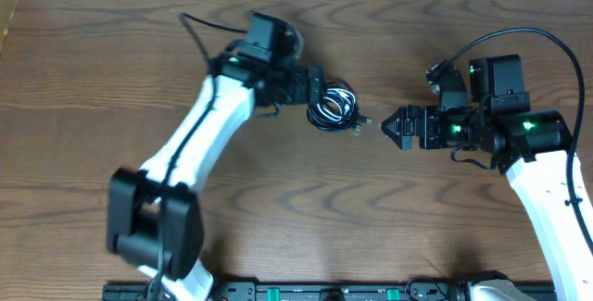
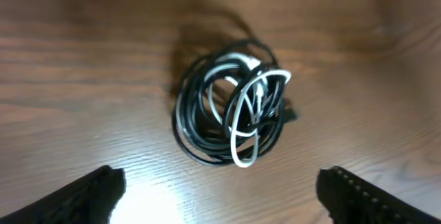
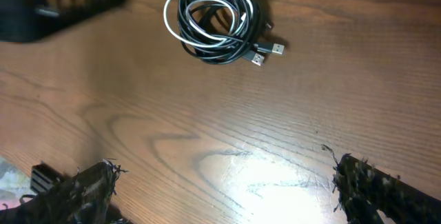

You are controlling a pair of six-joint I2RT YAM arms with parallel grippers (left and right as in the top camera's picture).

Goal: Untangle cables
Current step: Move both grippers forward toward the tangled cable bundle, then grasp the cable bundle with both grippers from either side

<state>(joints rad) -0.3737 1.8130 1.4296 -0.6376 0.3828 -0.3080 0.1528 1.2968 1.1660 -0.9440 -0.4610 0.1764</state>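
The cables [image 1: 335,106] lie coiled in one tangled bundle on the wooden table, black cords with a white one looped through them. In the left wrist view the cables [image 2: 231,103] sit just ahead of my left gripper [image 2: 220,196]. Its fingers are wide apart with only bare wood between them. From overhead, the left gripper [image 1: 318,88] is at the bundle's left edge. My right gripper [image 1: 389,127] stands open to the right of the bundle, apart from it. In the right wrist view the cables [image 3: 210,21] are far ahead of the right gripper [image 3: 224,189], with two plug ends [image 3: 269,50] pointing right.
The wooden table [image 1: 278,199] stretches around the bundle. A black rail [image 1: 306,292] runs along the front edge. The left arm's dark gripper body [image 3: 48,3] shows at the top left of the right wrist view, close to the bundle.
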